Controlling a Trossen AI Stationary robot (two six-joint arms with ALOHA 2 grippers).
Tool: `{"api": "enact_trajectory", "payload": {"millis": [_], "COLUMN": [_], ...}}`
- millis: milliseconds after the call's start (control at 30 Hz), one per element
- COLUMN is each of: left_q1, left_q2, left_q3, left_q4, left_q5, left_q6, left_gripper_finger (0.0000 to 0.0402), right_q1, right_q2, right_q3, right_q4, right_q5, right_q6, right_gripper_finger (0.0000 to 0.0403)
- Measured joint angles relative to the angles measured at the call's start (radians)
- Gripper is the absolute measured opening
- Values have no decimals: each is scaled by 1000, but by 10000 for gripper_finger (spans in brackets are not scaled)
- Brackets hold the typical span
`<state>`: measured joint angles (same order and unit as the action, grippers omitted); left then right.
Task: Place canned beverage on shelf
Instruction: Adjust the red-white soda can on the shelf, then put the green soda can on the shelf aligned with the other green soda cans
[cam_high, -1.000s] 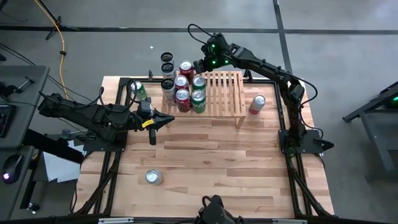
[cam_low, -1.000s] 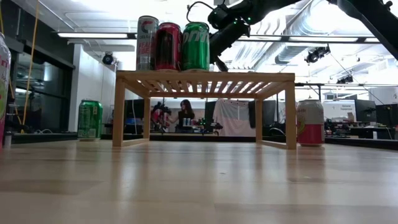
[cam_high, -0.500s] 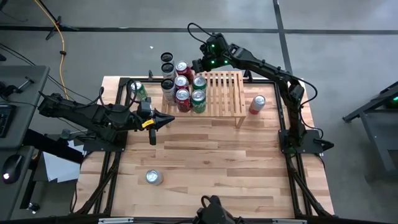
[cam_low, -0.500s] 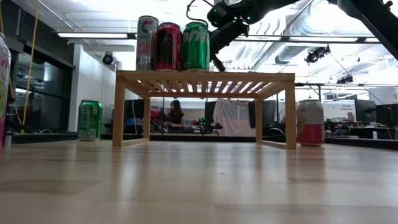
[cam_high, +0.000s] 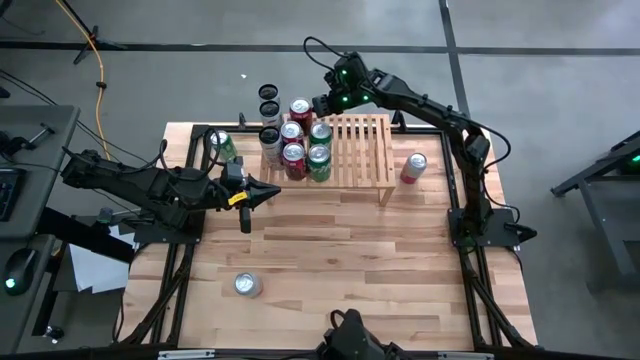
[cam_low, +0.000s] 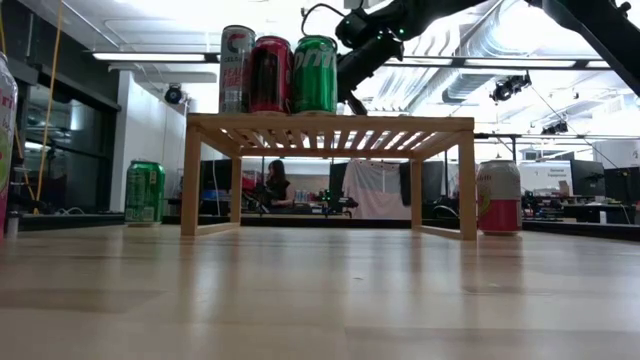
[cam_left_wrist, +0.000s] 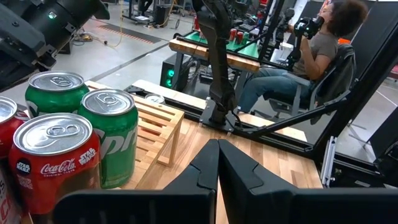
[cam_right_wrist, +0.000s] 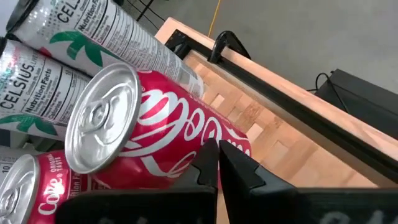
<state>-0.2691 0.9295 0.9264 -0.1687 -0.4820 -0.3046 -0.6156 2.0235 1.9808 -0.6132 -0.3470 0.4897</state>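
The shelf (cam_high: 350, 152) sits at the far middle of the tabletop (cam_high: 340, 260), cans packed upright on its left end. A loose pink can (cam_high: 413, 167) stands just off its right end, at roughly 5 o'clock from the right gripper (cam_high: 322, 104), the nearer one. Its jaws are closed on nothing; the left gripper (cam_high: 272, 193) is closed and empty too.
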Motion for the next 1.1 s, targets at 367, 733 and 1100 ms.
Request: {"api": "enact_trajectory", "payload": {"millis": [367, 733, 1100], "left_q1": [0, 0, 0], "left_q2": [0, 0, 0], "left_q3": [0, 0, 0], "left_q4": [1, 3, 17], "left_q5": [0, -3, -6], "left_q6": [-8, -8, -6], "left_gripper_finger": [0, 0, 0], "right_q1": [-53, -49, 246], "right_q2": [-54, -296, -649], "right_q3": [0, 0, -25], "right_q4": [-39, -451, -662], "right_q5": [41, 134, 281], "right_q6": [-58, -437, -449], "right_gripper_finger": [0, 0, 0]}}
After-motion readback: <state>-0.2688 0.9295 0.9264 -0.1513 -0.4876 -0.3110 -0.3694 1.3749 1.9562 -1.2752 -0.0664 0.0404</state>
